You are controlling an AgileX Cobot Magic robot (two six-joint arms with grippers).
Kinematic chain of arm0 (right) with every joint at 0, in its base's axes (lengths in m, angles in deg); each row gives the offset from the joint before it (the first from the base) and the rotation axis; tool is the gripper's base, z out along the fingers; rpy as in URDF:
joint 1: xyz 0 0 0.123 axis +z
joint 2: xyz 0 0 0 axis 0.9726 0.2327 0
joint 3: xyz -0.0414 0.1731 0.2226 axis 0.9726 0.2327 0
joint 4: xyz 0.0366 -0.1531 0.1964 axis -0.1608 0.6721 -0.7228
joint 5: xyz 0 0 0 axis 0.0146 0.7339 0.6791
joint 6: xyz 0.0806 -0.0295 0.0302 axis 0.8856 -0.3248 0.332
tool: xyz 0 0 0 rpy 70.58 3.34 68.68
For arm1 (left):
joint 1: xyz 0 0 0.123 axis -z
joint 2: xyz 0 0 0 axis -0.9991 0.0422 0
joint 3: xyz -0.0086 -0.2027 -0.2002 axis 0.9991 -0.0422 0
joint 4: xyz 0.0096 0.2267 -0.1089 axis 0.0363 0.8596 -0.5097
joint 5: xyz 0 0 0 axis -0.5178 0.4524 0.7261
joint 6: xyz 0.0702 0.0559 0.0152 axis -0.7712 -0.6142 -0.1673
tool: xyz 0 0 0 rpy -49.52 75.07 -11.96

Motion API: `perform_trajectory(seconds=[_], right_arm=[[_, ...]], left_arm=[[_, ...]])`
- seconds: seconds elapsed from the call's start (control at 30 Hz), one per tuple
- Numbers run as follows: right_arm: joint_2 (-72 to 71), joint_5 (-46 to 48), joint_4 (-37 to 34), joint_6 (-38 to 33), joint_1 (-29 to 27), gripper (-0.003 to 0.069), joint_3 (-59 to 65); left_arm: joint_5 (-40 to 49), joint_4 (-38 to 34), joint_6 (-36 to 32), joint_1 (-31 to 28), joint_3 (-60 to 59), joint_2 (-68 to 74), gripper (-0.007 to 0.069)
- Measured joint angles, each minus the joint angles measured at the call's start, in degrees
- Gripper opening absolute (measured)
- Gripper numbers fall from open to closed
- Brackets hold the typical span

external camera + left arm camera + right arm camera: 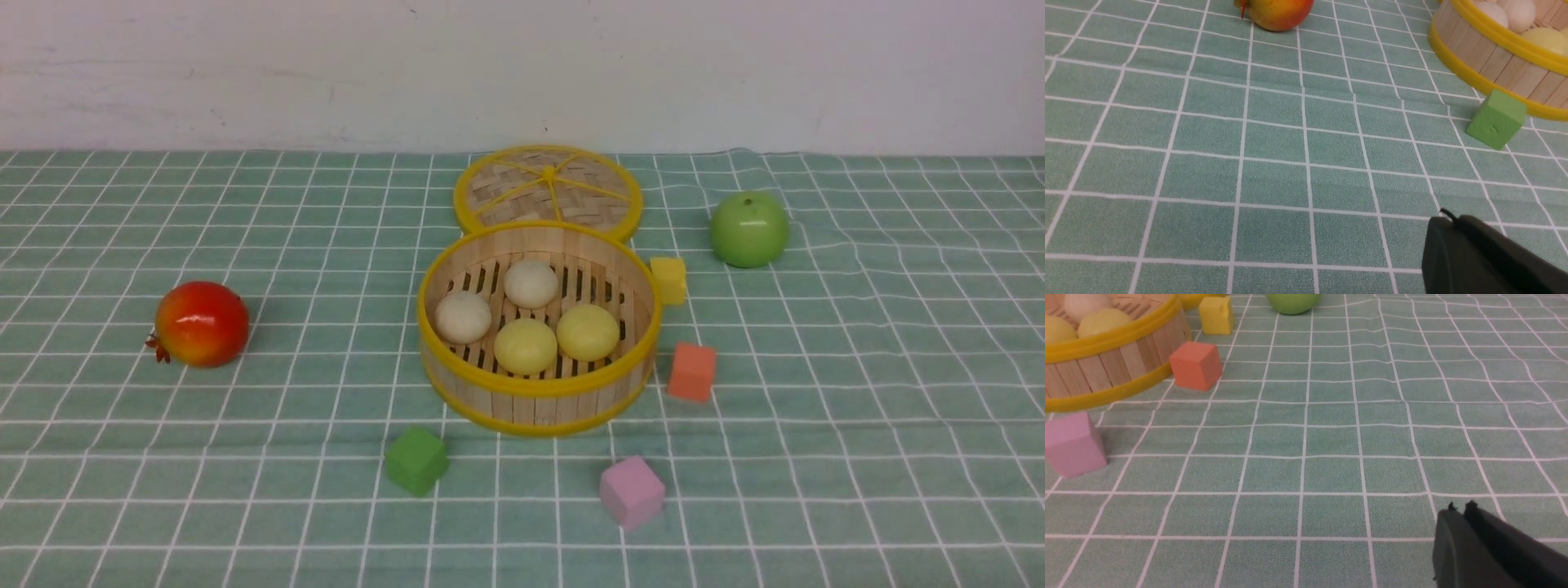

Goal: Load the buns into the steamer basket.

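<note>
All four buns (531, 317) sit inside the steamer basket (539, 390), so the task looks finished; the left fingers (1449, 222) and right fingers (1459, 512) are closed, empty, over bare counter (857, 457).

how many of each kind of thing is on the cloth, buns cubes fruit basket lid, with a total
buns: 4, all in the steamer basket: two cream-white, two pale yellow
cubes: 4: yellow, orange, green, pink
fruit: 2: pomegranate, green apple
steamer basket: 1
lid: 1
total: 12
</note>
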Motion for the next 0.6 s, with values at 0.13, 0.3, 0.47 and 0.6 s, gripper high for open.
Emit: perform_trajectory(seconds=[0.13,0.3,0.47,0.6], right_arm=[[0.0,0.0,0.0,0.64,0.0,0.0028,0.0],[0.0,0.0,0.05,0.77,0.0,0.0031,0.0],[0.0,0.0,0.05,0.77,0.0,0.0031,0.0],[0.0,0.0,0.05,0.77,0.0,0.0038,0.0]], left_arm=[[0.0,0.0,0.02,0.0,0.0,0.0,-0.0014],[0.0,0.0,0.07,0.0,0.0,0.0,-0.0014],[0.0,0.0,0.07,0.0,0.0,0.0,-0.0014],[0.0,0.0,0.07,0.0,0.0,0.0,-0.0013]])
